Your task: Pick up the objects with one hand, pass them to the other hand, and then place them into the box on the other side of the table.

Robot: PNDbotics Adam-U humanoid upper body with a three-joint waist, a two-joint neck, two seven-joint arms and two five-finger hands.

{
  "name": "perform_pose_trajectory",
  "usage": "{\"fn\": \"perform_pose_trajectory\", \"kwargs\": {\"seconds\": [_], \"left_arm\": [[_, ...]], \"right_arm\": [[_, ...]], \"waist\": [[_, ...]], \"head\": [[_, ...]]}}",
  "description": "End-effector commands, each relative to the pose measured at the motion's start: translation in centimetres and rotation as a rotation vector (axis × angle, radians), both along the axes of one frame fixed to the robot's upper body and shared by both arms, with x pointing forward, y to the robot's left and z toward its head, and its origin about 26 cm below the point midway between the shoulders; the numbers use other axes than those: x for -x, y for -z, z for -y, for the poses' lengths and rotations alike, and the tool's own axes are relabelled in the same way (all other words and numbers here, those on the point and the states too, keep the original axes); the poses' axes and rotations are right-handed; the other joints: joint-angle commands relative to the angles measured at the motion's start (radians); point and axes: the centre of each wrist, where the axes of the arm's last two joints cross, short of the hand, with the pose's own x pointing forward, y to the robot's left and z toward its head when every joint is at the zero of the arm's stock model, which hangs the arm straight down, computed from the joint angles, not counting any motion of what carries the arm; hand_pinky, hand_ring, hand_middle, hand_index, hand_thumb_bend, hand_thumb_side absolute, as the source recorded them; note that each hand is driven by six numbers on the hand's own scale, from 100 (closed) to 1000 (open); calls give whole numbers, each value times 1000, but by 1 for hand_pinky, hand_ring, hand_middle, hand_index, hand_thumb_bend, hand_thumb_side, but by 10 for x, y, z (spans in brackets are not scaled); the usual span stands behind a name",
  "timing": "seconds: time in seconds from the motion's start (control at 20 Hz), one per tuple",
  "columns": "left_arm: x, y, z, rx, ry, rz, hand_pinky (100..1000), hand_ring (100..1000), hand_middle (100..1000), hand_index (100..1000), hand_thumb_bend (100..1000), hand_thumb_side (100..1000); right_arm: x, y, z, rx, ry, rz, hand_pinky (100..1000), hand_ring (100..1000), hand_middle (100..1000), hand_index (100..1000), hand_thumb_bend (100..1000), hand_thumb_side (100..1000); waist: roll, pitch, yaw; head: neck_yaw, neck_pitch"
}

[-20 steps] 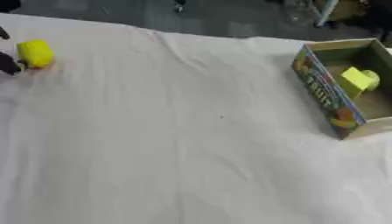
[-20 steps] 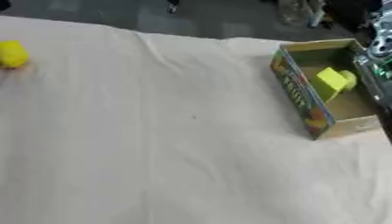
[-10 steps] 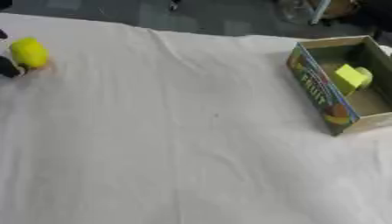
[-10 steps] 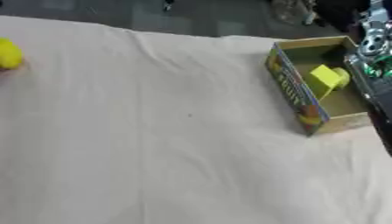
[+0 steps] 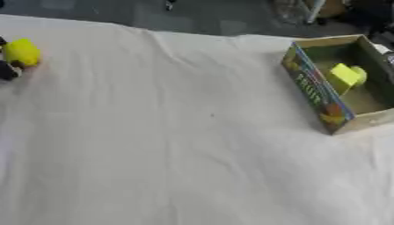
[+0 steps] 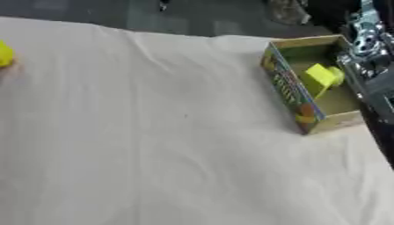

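At the far left edge of the white-clothed table [image 5: 177, 145], a yellow object [image 5: 21, 52] rests against the dark fingers of the robot's left hand [image 5: 8, 70]. Only a sliver of that hand shows, so whether its fingers are spread, closed, or clamped on the object cannot be told. Its position beside the object suggests the pick-up stage of the task.

Across the table, well apart from it, sits the box [image 5: 309, 86], a shallow printed carton open at the top. One yellow block [image 5: 347, 75] already lies inside, probably an earlier delivery. The box stands on the right side because that is where the second hand would deposit each item.

The right arm [image 6: 371, 66], silver and black, shows only in the right eye view, beside the box; its hand is out of sight.

Compared with one second ago, the whole scene has slid leftward, consistent with a camera turn. The dark fingers have moved further in around the yellow object.
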Motion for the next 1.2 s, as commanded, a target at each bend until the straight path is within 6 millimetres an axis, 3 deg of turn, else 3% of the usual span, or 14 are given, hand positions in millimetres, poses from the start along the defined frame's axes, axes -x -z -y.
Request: {"fn": "perform_pose_trajectory", "kwargs": {"seconds": [0.05, 0.45, 0.85, 1.2], "left_arm": [[1, -10, -1, -25, -23, 56, 558, 634, 594, 701, 142, 100], [1, -9, 2, -40, -54, 189, 393, 526, 493, 582, 100, 100], [4, -18, 2, -40, -8, 283, 340, 498, 477, 564, 100, 100], [11, -33, 5, -48, 87, 325, 334, 496, 475, 561, 100, 100]], "right_arm": [[3, -10, 3, 18, 7, 25, 767, 759, 768, 798, 100, 432], [2, -8, 3, 14, -2, 18, 769, 760, 767, 798, 100, 439], [2, -7, 5, 17, -8, 17, 770, 761, 768, 799, 100, 441], [2, -7, 5, 19, -10, 17, 770, 761, 768, 799, 100, 439]], "waist": [[-7, -8, -4], [-5, -14, -6], [2, -25, -2], [4, -36, 6]], "head": [[-4, 2], [-10, 10], [-25, 19], [-62, 31]]}}
